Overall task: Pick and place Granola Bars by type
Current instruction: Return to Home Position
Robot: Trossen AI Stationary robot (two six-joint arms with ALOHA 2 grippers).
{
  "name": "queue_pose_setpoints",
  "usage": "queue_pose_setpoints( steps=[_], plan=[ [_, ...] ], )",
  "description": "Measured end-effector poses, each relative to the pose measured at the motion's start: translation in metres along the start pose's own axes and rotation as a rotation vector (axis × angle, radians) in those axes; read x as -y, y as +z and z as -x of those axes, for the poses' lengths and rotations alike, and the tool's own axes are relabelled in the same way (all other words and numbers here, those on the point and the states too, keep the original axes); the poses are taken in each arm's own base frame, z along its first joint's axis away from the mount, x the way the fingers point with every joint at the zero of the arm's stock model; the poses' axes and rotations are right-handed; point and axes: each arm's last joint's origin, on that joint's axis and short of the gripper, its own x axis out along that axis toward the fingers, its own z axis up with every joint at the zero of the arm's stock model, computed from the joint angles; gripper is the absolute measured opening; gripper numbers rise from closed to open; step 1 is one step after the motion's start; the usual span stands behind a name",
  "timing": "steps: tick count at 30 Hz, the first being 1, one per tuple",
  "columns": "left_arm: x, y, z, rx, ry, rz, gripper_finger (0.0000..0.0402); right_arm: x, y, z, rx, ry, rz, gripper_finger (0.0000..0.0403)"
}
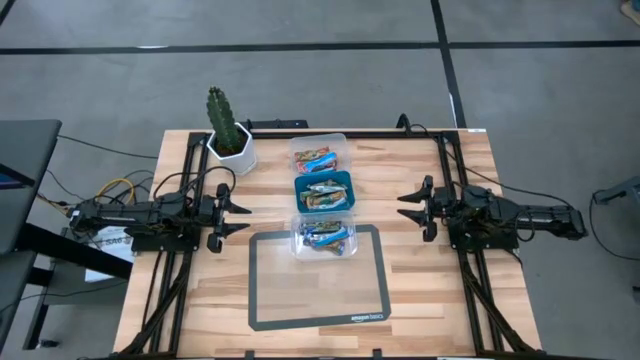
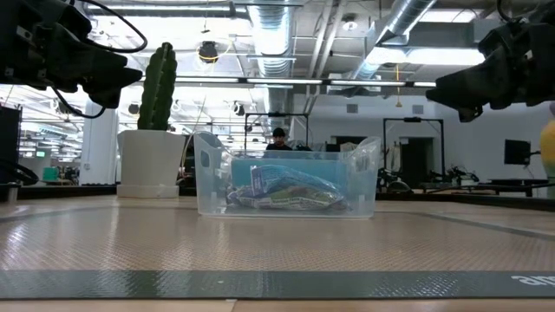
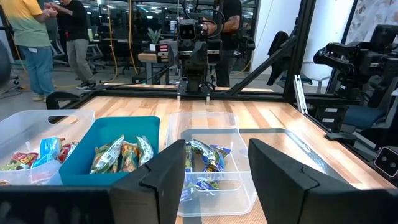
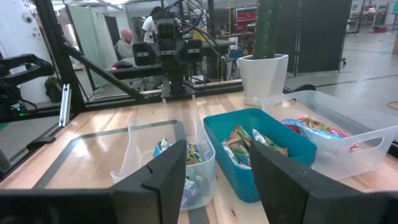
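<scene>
Left gripper (image 1: pixel 240 217) hovered at table 9 o'clock, fingers partly open, nothing held. Granola Bars (image 1: pixel 322 192) all sat binned in the centre column, long axis 12 to 6: top clear bin (image 1: pixel 318 137), blue bin (image 1: pixel 297 186), bottom clear bin (image 1: pixel 295 240). The column lay at 3 o'clock from the left gripper and 9 o'clock from the right gripper (image 1: pixel 402 207), about equally near. Right one was also partly open, empty. I saw no loose bars, so I judged only homing remained. Mat (image 1: pixel 310 290) edge read "amazonbasics"; wrapper print unreadable.
</scene>
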Motion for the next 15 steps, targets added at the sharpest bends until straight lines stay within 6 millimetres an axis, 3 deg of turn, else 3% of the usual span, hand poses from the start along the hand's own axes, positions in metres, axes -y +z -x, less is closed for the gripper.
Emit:
queue_pose_setpoints(
  steps=[15],
  plan=[
    [0.0000, 0.0000, 0.0000, 0.000, 0.000, 0.000, 0.0168, 0.0000, 0.0000, 0.0000, 0.000, 0.000, 0.000, 0.0171]
  ],
)
